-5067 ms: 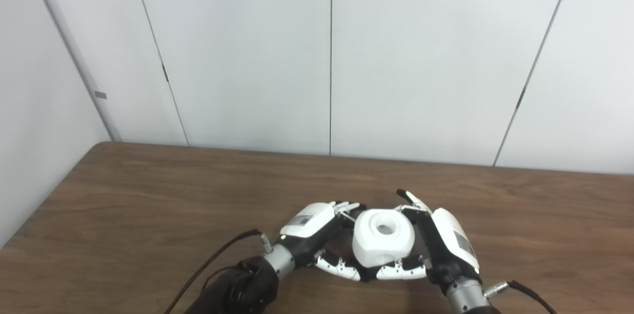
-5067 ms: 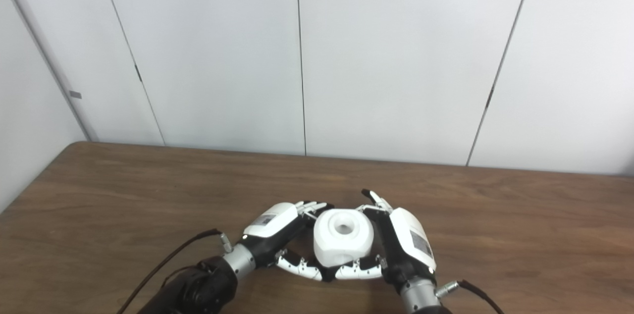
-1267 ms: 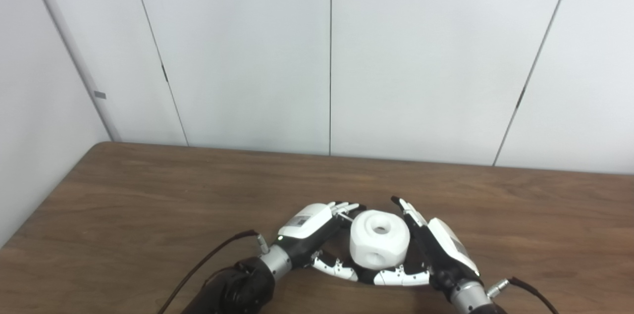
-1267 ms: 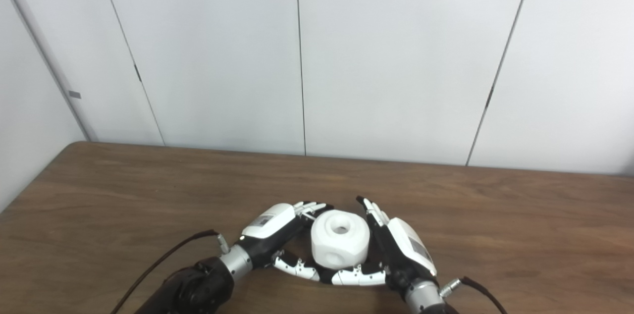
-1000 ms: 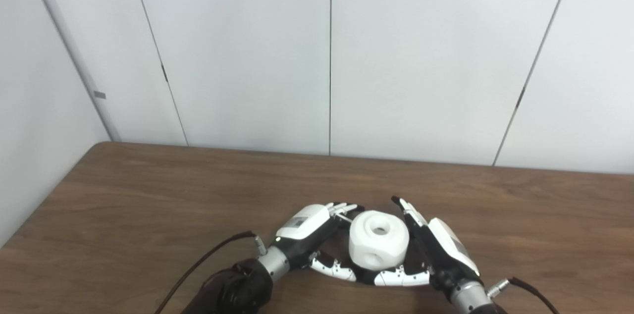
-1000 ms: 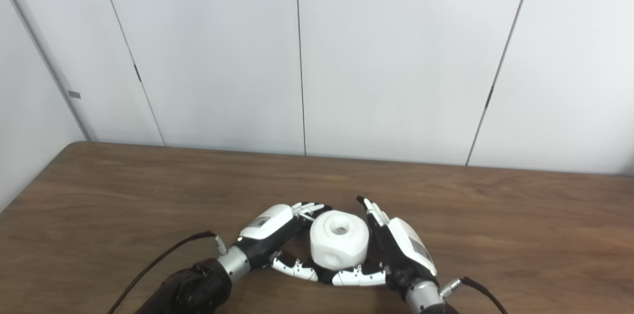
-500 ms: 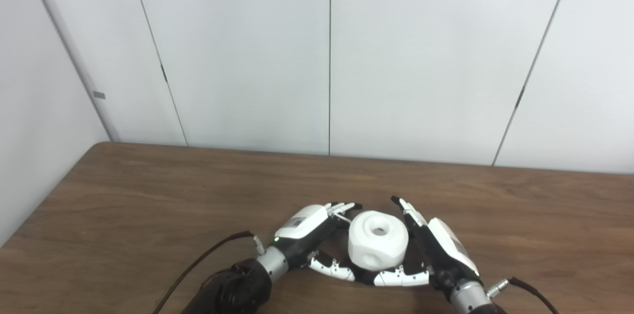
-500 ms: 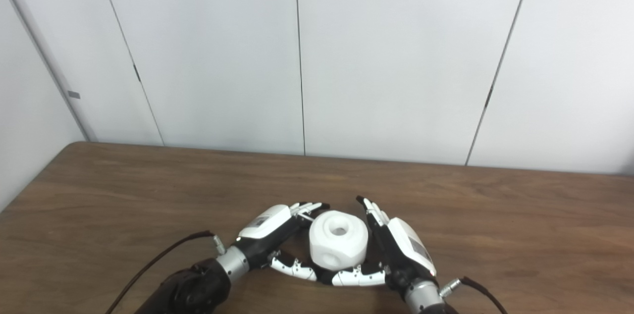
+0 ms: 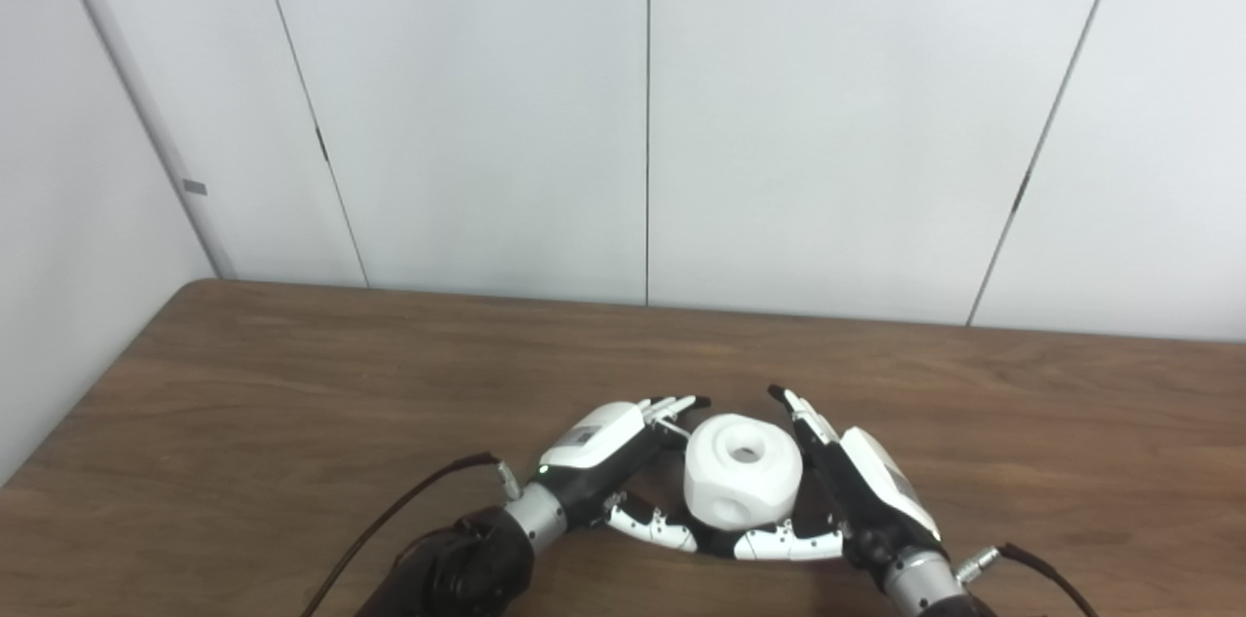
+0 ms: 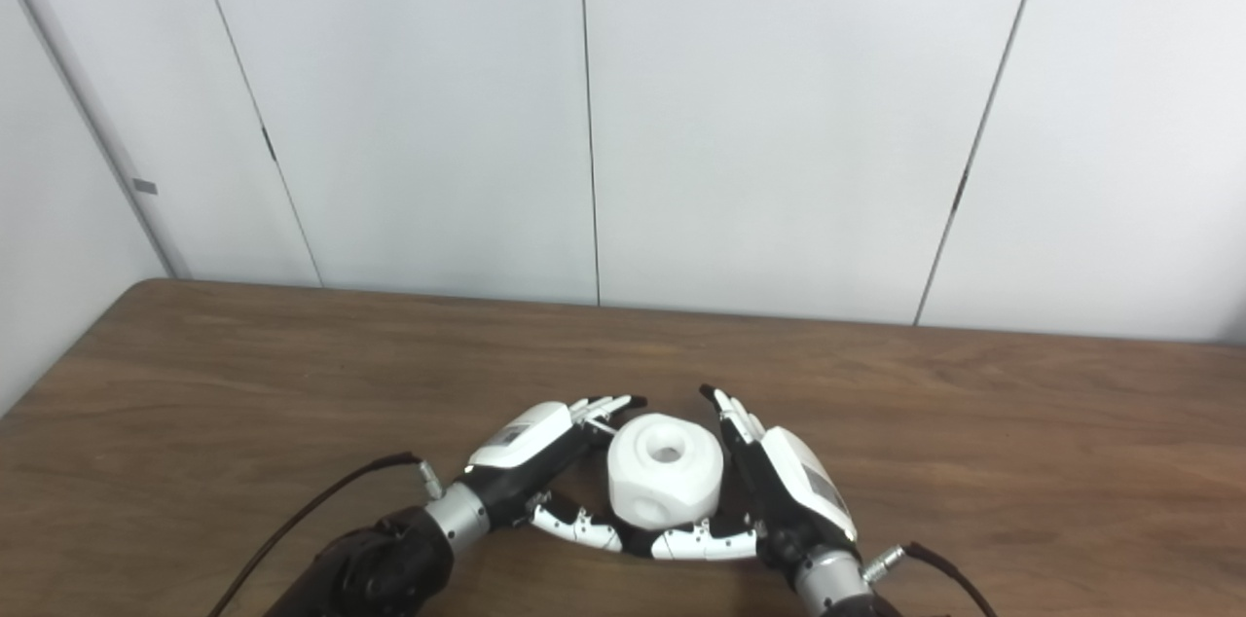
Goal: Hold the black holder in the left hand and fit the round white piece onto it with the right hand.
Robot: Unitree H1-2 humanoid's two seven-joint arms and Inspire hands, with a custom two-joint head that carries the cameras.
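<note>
In the left eye view, the round white plastic piece with a hole in its top [image 9: 744,484] sits low on the brown wooden surface [image 9: 292,422], between my two hands. My left hand [image 9: 605,456] lies to its left with the palm turned toward it, fingers [image 9: 672,406] stretched out straight behind the piece's far left edge and the thumb reaching under its near side. My right hand [image 9: 866,490] stands on its right, fingers [image 9: 798,408] extended and close together past its far right edge, thumb curled in along the near side. Both hands are spread and cup the piece rather than clamp it; whether they touch it I cannot tell for certain. A second hole shows on the piece's front face.

In the right eye view, the same white piece [image 10: 666,483] sits between my left hand [image 10: 531,452] and right hand [image 10: 793,490], the two thumbs nearly meeting in front of it. The black holder may be the dark bit beneath the piece, but it is too hidden to tell.
</note>
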